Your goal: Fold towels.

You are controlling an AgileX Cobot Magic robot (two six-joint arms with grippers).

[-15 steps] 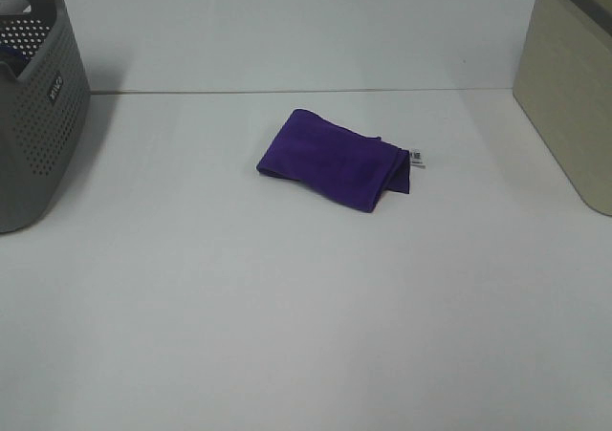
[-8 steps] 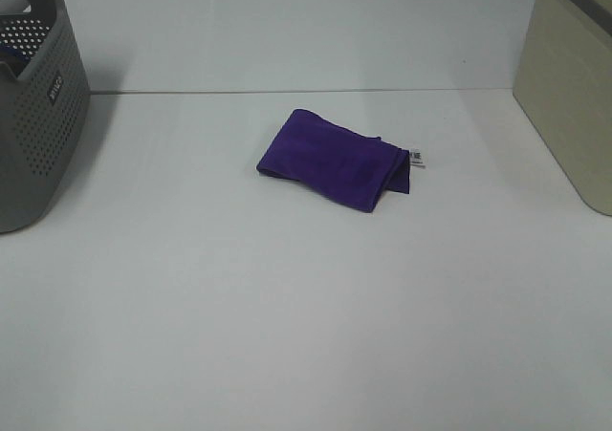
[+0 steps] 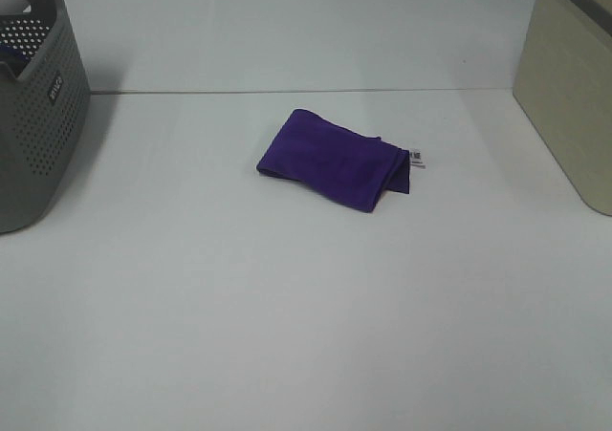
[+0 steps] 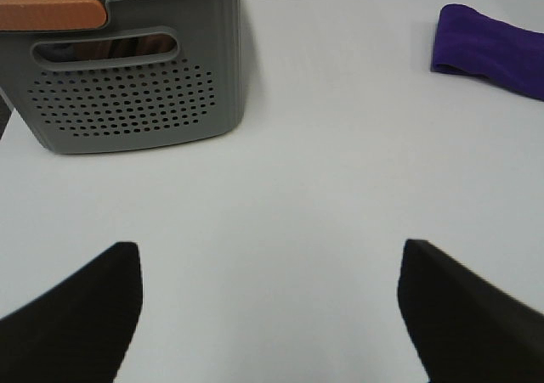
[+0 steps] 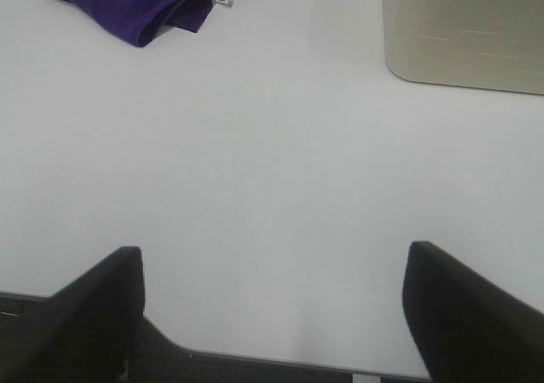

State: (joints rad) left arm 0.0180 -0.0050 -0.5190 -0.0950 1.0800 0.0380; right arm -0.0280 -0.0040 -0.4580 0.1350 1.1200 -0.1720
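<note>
The deep purple towel (image 3: 335,158) lies folded in a compact bundle on the white table, a little right of the middle, with its small white tag (image 3: 418,159) at its right end. It also shows in the left wrist view (image 4: 491,41) and in the right wrist view (image 5: 129,1). Neither gripper shows in the high view. My left gripper (image 4: 268,302) is open and empty, far from the towel. My right gripper (image 5: 272,306) is open and empty near the table's front edge.
A grey perforated basket (image 3: 36,106) stands at the left edge, also in the left wrist view (image 4: 127,69), with an orange handle (image 4: 51,13). A beige bin (image 3: 572,87) stands at the right edge, also in the right wrist view (image 5: 463,30).
</note>
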